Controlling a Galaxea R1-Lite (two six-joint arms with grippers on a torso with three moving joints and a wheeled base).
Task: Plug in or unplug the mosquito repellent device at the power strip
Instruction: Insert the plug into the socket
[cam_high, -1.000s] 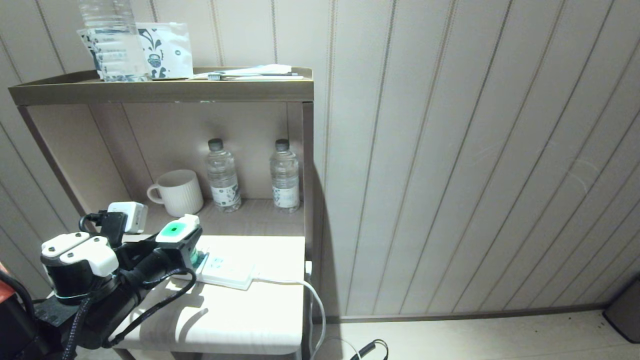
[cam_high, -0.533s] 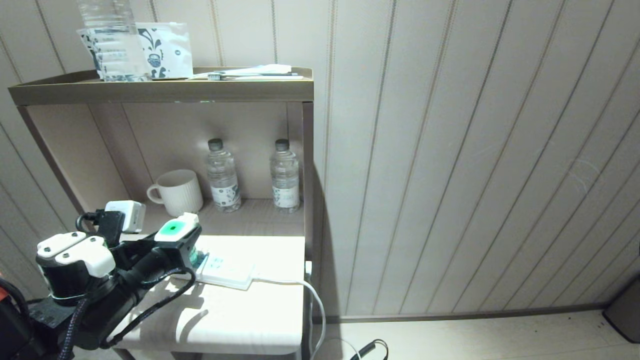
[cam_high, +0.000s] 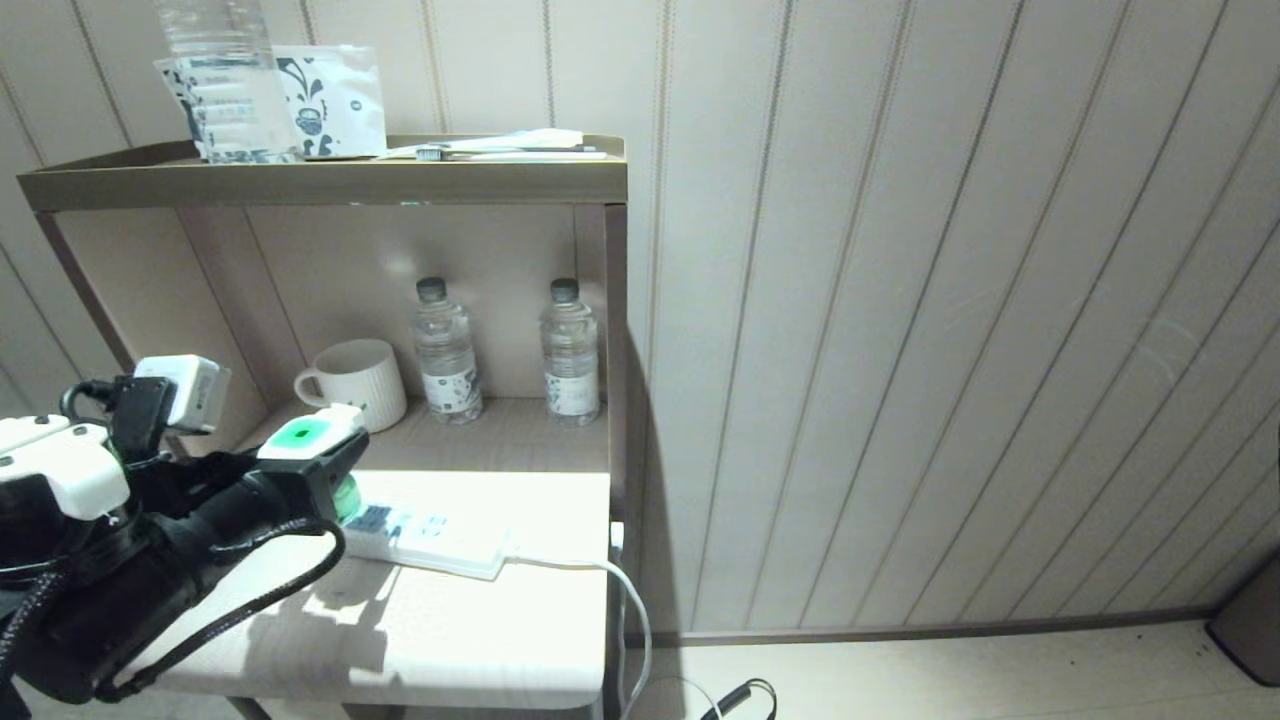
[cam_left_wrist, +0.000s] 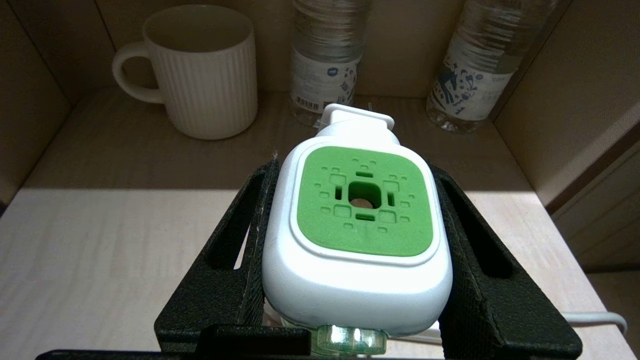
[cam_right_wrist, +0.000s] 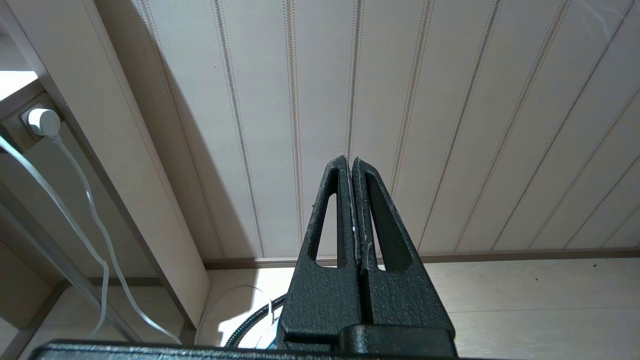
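Observation:
The mosquito repellent device (cam_high: 305, 437), a white head with a green top panel, is clamped between the black fingers of my left gripper (cam_high: 318, 468). It hangs above the left end of the power strip (cam_high: 430, 535), apart from it, with its green bottle underneath. In the left wrist view the mosquito repellent device (cam_left_wrist: 357, 225) fills the space between the fingers (cam_left_wrist: 250, 220), and its plug end points toward the shelf back. The strip lies flat on the pale shelf (cam_high: 480, 640), its sockets showing bare. My right gripper (cam_right_wrist: 348, 162) is shut and empty, low beside the wall.
A ribbed white mug (cam_high: 355, 385) and two water bottles (cam_high: 446, 350) (cam_high: 570, 348) stand at the back of the niche. The strip's white cord (cam_high: 625, 600) drops over the shelf's right edge. The cabinet's top shelf (cam_high: 320, 180) overhangs, carrying a bottle and packets.
My left arm has pulled back to the left and risen with the device still in its grip. The device has come off the strip, whose left sockets now show.

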